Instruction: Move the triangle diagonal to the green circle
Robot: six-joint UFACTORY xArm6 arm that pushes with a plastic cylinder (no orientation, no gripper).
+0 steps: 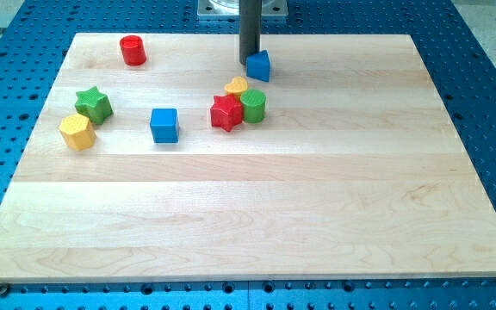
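On the wooden board [248,215], nothing sat inside anything else; every block rested straight on the wood, with no box or tray among them. Farthest to the view's left was a yellow hexagon block [77,132], and a green star [94,104] touched it at about one o'clock. A red cylinder [133,50] stood alone well off at one o'clock from the star. A blue cube [164,125] stood apart, at about three o'clock from the hexagon. Next came a tight cluster: a red star [226,113], with a yellow heart-shaped block [236,86] at its one o'clock and the green circle [253,106] pressed against its three o'clock side. The blue triangle [258,65] lay at twelve o'clock from the green circle, a little apart. My tip [249,61] stood just beside the triangle's nine o'clock side; the rod carried no claw, and its upper length was cut off by the view's top edge.
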